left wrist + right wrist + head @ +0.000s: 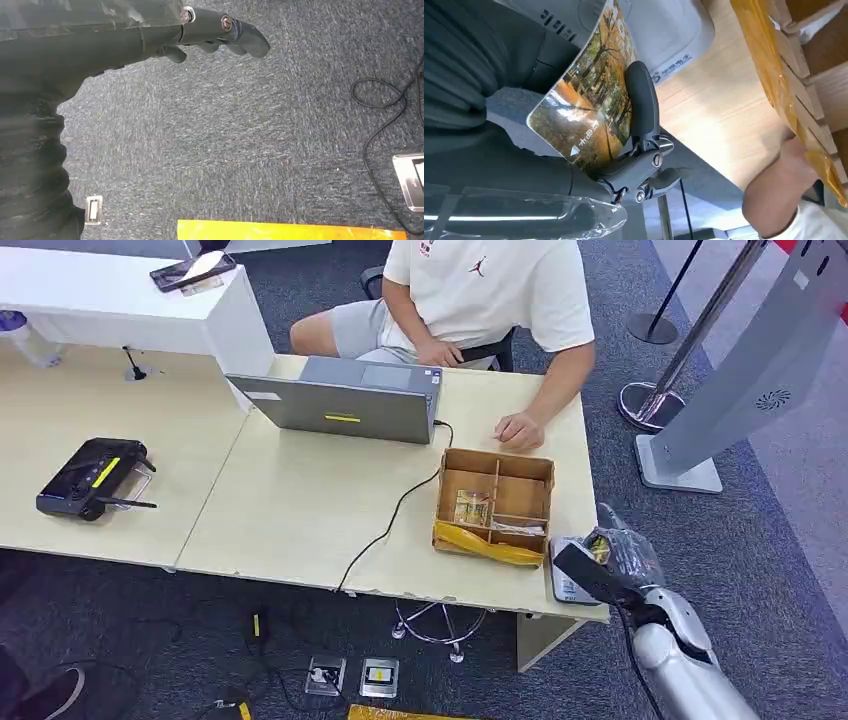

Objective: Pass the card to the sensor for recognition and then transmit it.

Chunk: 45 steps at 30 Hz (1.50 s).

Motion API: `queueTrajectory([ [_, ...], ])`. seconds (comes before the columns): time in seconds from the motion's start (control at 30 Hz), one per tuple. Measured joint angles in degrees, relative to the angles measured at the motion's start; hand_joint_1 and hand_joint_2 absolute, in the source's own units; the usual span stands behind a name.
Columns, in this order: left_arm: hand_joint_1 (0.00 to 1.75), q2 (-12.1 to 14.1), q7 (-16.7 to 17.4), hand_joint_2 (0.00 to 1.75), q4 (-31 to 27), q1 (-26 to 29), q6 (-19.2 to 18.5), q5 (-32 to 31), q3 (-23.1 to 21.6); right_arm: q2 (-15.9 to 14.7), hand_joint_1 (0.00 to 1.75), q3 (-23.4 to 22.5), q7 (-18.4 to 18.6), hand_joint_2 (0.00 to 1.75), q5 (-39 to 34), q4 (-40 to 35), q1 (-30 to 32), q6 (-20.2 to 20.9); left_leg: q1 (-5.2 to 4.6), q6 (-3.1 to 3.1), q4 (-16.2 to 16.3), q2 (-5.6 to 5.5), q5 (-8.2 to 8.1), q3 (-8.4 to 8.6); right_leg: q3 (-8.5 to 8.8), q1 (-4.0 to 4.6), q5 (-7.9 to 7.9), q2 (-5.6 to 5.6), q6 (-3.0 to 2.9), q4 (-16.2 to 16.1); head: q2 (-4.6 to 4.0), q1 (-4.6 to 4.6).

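Observation:
My right hand [622, 558] hangs over the desk's near right corner and grips a card [598, 546]. In the right wrist view the card [586, 117] shows an autumn tree picture, and a dark finger [642, 100] presses across its face. The card is held close over the grey-white sensor [664, 35], a small flat device [563, 586] at the desk edge; I cannot tell whether they touch. My left hand [220, 32] hangs over the carpet, holding nothing, its fingers loosely extended.
A cardboard divider box [495, 502] with yellow tape stands just left of the sensor. A person sits behind the desk, one hand [518, 430] on the tabletop near a grey laptop [345, 400]. A black controller [90, 478] lies far left. A grey kiosk [745, 380] stands to the right.

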Motion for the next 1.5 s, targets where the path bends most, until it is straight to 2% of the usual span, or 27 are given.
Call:
queueTrajectory([
  [0.8, 0.00, 0.1, 0.0, 1.75, 0.0, 0.0, 0.1, 0.1, 0.0, 1.2, 1.75, 0.3, -0.9, 1.75, 0.2, 2.1, -2.0, -1.7, 0.00, 0.00, 0.0, 0.03, 0.00, 0.01, 0.02, 0.00, 0.00, 0.03, 0.00, 0.0, 0.00, 0.00],
  [1.0, 0.00, 0.1, -0.5, 1.75, 0.0, 0.0, 0.1, 0.0, 0.0, 1.2, 1.75, 0.3, -1.8, 1.75, 0.5, 2.1, -6.2, -1.6, 0.00, 0.00, 0.0, 0.07, 0.01, 0.01, 0.03, -0.01, 0.01, 0.04, 0.01, 0.0, 0.00, 0.00],
  [1.27, 0.00, 0.1, -1.1, 1.75, 0.0, 0.0, 0.1, -0.9, 0.0, 1.2, 1.75, -0.5, -2.6, 1.75, 1.5, 2.0, -15.0, -0.6, -0.02, -0.02, 0.0, 0.12, 0.03, 0.02, 0.00, -0.02, 0.05, 0.10, 0.02, 0.0, 0.00, 0.00],
  [1.5, 0.00, 0.0, -1.8, 1.75, 0.0, 0.0, 0.4, -1.5, -0.1, 1.3, 1.75, -1.4, -3.8, 1.75, 3.5, 2.0, -21.7, 2.0, -0.01, -0.02, 0.0, 0.12, 0.03, 0.02, 0.00, -0.01, 0.05, 0.10, 0.02, 0.0, 0.00, 0.00],
])
